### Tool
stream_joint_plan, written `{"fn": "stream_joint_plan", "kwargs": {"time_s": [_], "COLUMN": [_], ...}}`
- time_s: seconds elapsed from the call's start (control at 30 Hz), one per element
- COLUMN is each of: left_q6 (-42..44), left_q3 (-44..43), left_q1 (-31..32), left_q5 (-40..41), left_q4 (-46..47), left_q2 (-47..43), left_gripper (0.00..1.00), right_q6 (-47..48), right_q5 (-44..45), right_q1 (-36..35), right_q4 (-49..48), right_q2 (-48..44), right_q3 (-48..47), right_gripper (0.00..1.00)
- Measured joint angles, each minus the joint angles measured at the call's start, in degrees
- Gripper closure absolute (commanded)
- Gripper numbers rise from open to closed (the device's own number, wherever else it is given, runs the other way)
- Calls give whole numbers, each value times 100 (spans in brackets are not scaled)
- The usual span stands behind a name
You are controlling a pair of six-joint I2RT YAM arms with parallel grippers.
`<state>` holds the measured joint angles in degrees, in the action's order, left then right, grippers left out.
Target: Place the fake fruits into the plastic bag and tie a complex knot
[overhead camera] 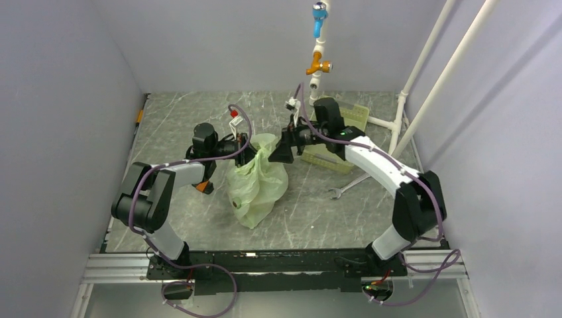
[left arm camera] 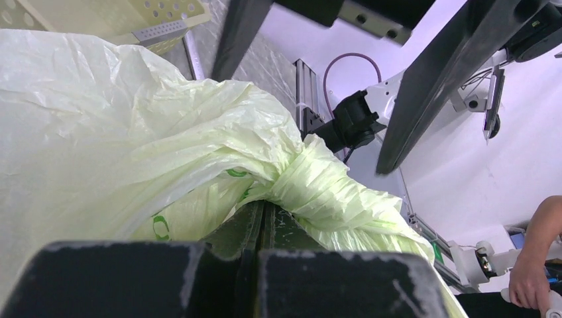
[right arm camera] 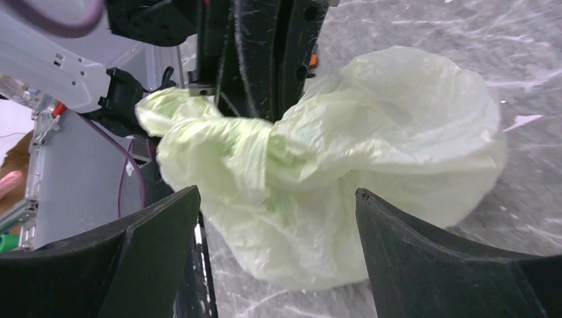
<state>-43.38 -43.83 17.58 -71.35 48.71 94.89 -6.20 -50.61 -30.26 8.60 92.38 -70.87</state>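
Observation:
The pale yellow-green plastic bag (overhead camera: 257, 182) lies on the table between the two arms, its top gathered into a twisted knot (left arm camera: 311, 189). My left gripper (overhead camera: 246, 154) is shut on the bag's film just beside that knot (left arm camera: 264, 209). My right gripper (overhead camera: 277, 154) is open, a short way right of the bag's top, with the bag (right arm camera: 371, 152) in front of its spread fingers (right arm camera: 424, 258) and not touching them. The fake fruits are mostly hidden; a dark one shows at the bag's lower left.
A rigid pale green tray (overhead camera: 354, 119) stands behind the right gripper. A steel wrench (overhead camera: 346, 185) lies right of the bag. A small orange-and-black block (overhead camera: 203, 186) sits under the left arm. White pipes with a blue and an orange valve rise at the back.

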Motion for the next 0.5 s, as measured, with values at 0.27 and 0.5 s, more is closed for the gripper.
{"fn": "stream_joint_plan", "kwargs": {"time_s": [0.27,0.5], "left_q6": [-98,-428], "left_q3": [0,0], "left_q1": [-2,-2], "left_q5": [-46,-83], "left_q4": [105,487], "left_q2": [105,280], "left_gripper": [100,100], "right_q6": [745,713], "right_q5": [83,560], "right_q1": [249,144], "right_q4": [848,745], "right_q2": [-691,-352], "right_q3": [81,214], "right_gripper": [71,61]}}
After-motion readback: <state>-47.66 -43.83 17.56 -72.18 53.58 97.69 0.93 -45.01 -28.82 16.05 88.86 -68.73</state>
